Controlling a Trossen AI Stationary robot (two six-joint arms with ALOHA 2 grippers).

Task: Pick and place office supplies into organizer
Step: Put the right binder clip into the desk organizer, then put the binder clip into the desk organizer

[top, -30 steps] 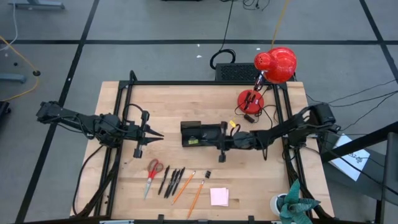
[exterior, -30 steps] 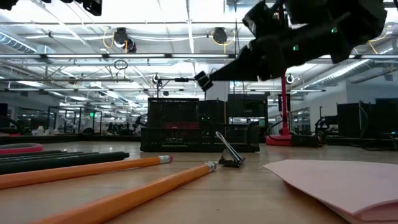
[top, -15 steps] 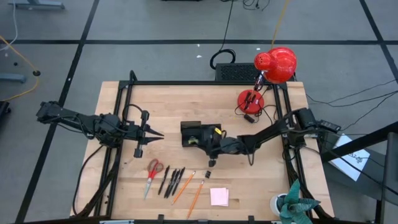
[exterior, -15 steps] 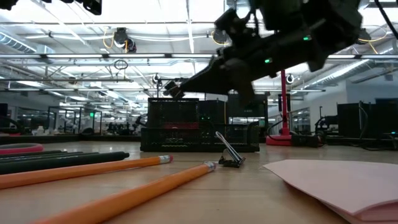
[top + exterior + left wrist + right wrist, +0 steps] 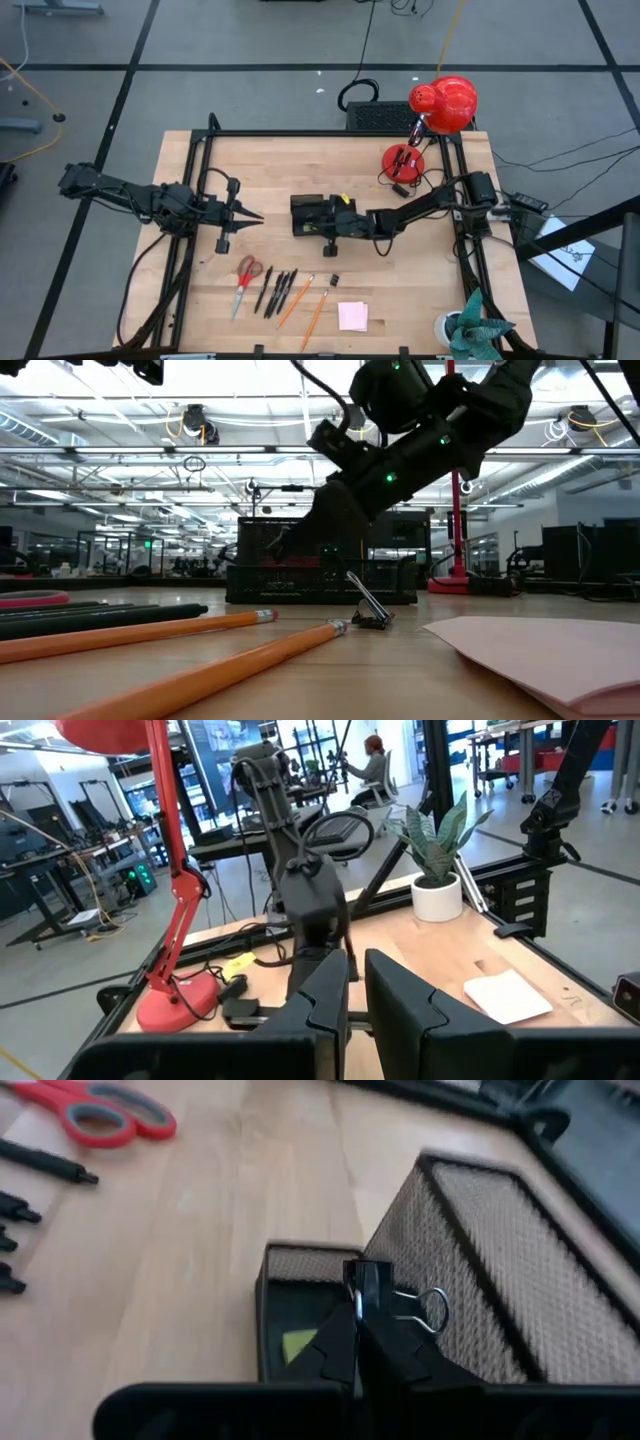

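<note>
Currently right gripper [image 5: 358,1342] clamped on black binder clip [image 5: 385,1302], wire loop projecting past fingertips; organizer [image 5: 318,214] directly beneath, low compartment under clip holding yellow piece [image 5: 296,1345]. Left gripper [image 5: 258,216] nearly closed, nothing held, well apart from organizer. Scissors [image 5: 245,278], pens [image 5: 277,291], pencils [image 5: 305,303], sticky-note pad [image 5: 352,316], second clip [image 5: 334,280] on table near front edge

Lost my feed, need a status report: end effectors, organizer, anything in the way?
Right end effector shut on small black binder clip, over black mesh organizer. Left end effector idle, off to organizer's side. Nothing blocking visible.
</note>
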